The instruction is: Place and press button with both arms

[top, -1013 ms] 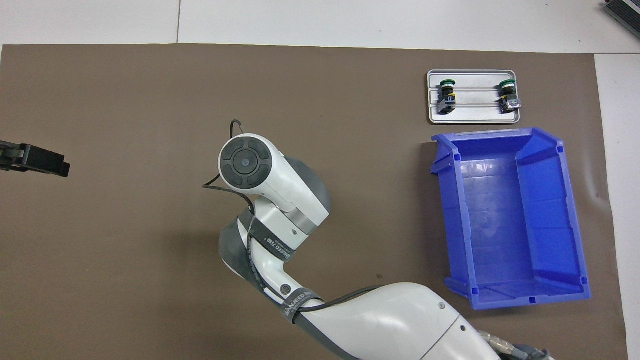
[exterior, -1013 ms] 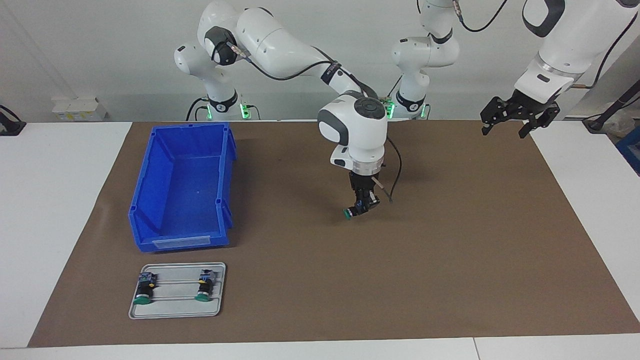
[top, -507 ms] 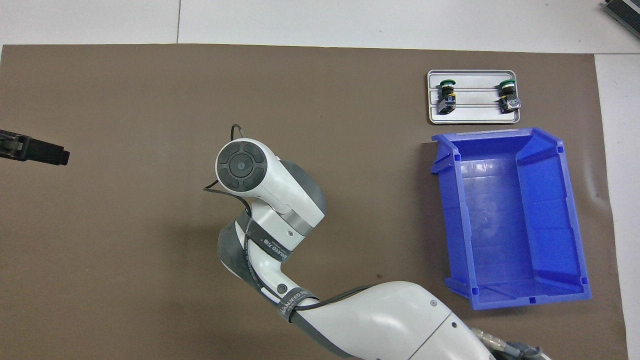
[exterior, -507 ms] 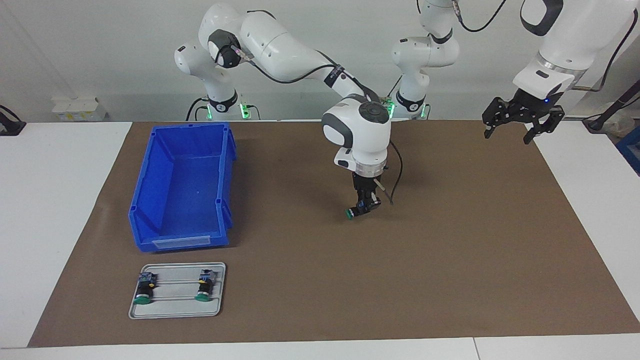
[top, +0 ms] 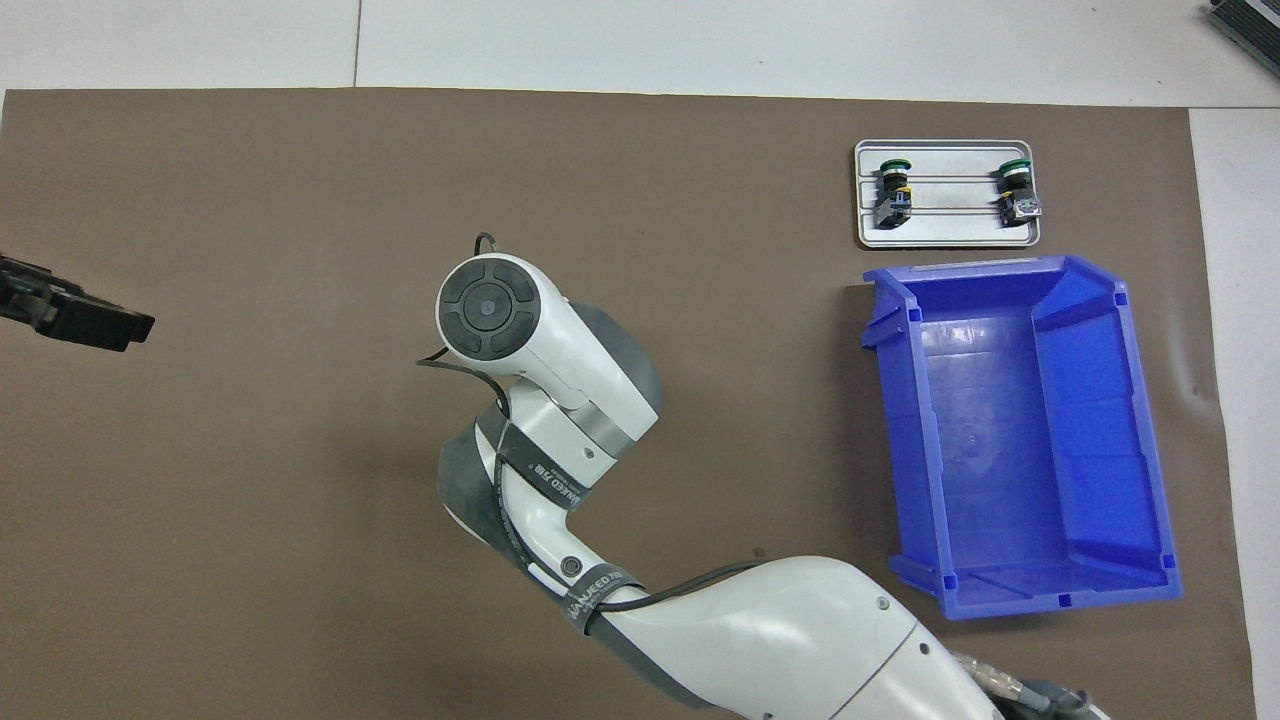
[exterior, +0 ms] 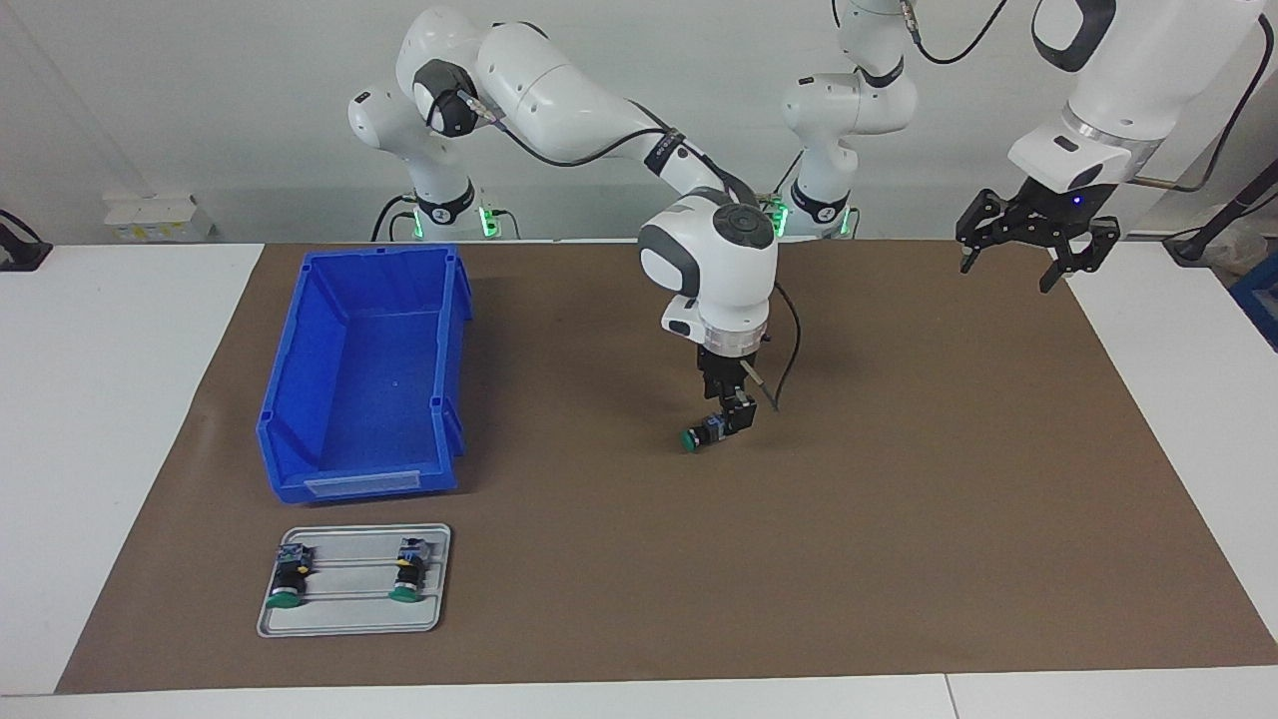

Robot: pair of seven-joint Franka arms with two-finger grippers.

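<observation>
The button (exterior: 696, 436), green cap on a black and grey-blue body, lies on its side low at the brown mat (exterior: 899, 479) in the middle of the table, cap toward the right arm's end. My right gripper (exterior: 728, 423) points straight down at the button's body; it no longer clamps the body. In the overhead view the right arm's wrist (top: 490, 310) hides both gripper and button. My left gripper (exterior: 1010, 266) hangs open and empty in the air over the middle of the mat's edge at the left arm's end, and its tip (top: 85, 320) shows at the overhead view's edge.
An empty blue bin (exterior: 364, 369) stands at the right arm's end of the mat. Farther from the robots than the bin lies a grey tray (exterior: 349, 619) with two more green-capped buttons (exterior: 288, 584) (exterior: 407, 579) lying on it.
The right gripper has opened wider, letting go of the button. The left gripper has turned slightly and shifted a little in the air.
</observation>
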